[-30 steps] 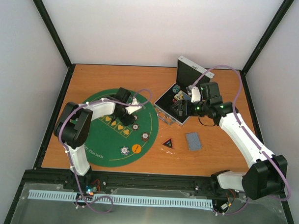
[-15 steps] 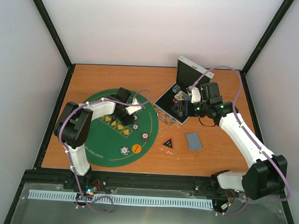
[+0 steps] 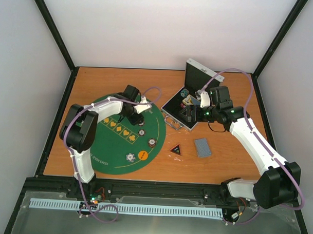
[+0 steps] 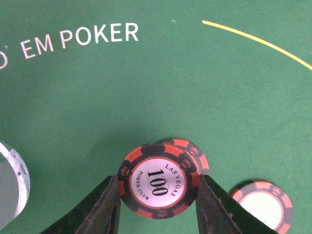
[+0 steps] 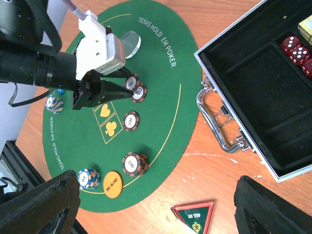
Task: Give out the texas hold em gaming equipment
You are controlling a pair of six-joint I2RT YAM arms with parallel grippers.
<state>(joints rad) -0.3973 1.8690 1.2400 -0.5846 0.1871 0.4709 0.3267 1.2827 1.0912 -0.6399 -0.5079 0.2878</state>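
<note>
Red chip [image 4: 159,186] pinched in left jaws, clear at left wrist, indistinct from above, right jaws spread beside case [image 5: 253,83]

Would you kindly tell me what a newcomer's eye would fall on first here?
The round green mat lies left of centre, dotted with chips. Over it, the left hand clamps a red 100 chip above another red one. At the right rear, an open silver case shows red dice.
</note>
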